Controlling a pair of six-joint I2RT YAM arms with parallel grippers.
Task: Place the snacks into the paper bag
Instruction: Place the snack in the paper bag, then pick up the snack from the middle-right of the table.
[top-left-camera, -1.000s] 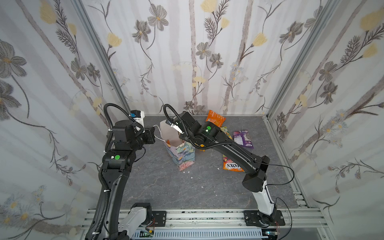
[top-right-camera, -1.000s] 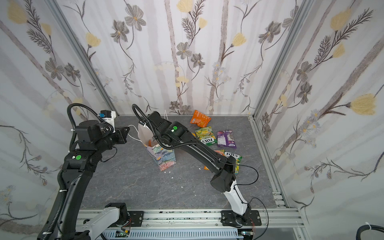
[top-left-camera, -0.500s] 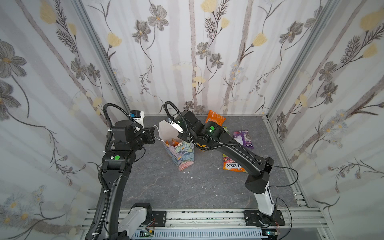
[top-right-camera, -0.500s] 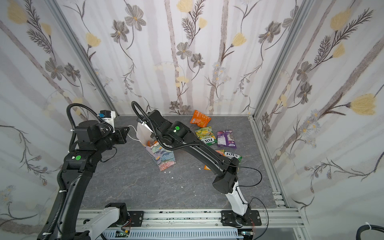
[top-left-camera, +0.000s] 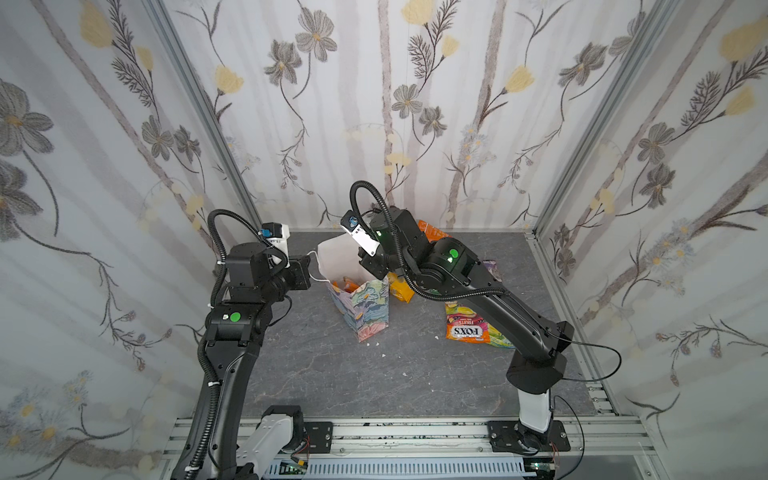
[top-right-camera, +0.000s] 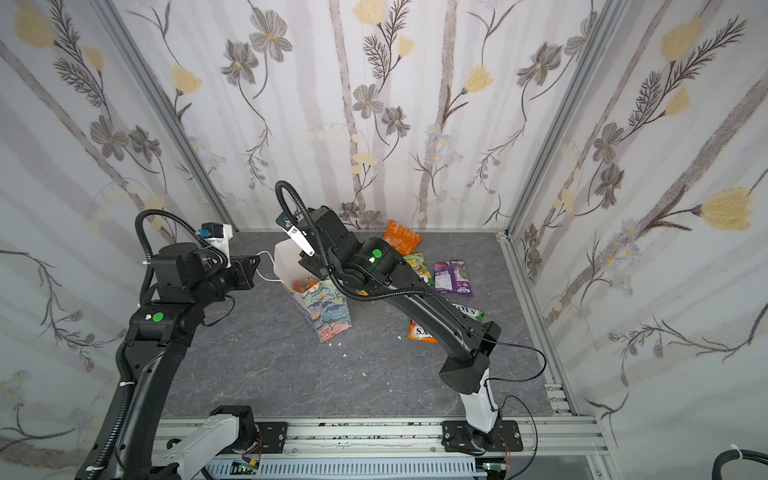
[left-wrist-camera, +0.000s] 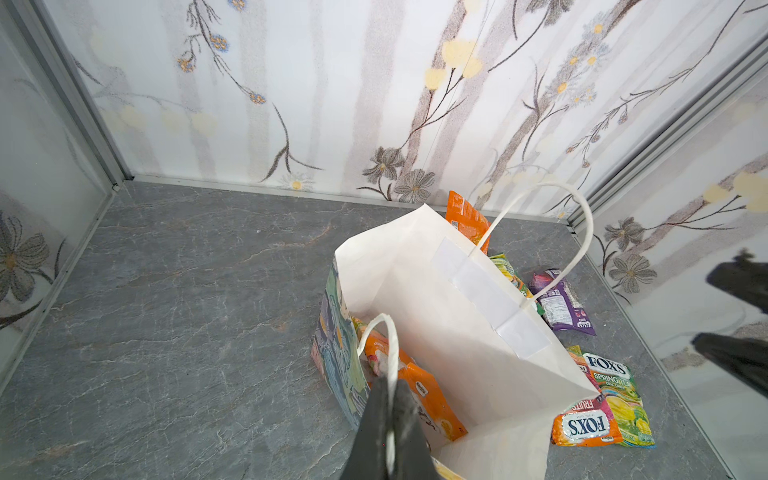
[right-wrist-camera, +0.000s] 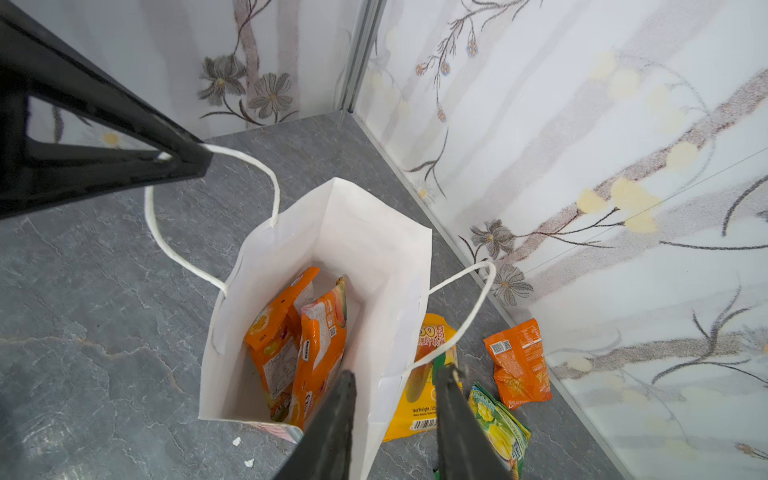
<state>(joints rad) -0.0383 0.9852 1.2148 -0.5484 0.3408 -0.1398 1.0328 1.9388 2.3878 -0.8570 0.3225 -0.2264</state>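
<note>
Paper bag (top-left-camera: 361, 309) was stood mid-table, orange snacks (right-wrist-camera: 307, 345) inside, its cord handle (right-wrist-camera: 266, 174) pinched in the closed left gripper (left-wrist-camera: 390, 388); right gripper (right-wrist-camera: 397, 376) was seen parted, empty over the mouth — a straight-up retreat, clear of the rim, was judged best.

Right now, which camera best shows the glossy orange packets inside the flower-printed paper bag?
Right wrist: it looks straight down the open bag at the orange packets, nearly whole. Left wrist shows one obliquely, partly hidden. In both top views only orange slivers show at the mouth.
</note>
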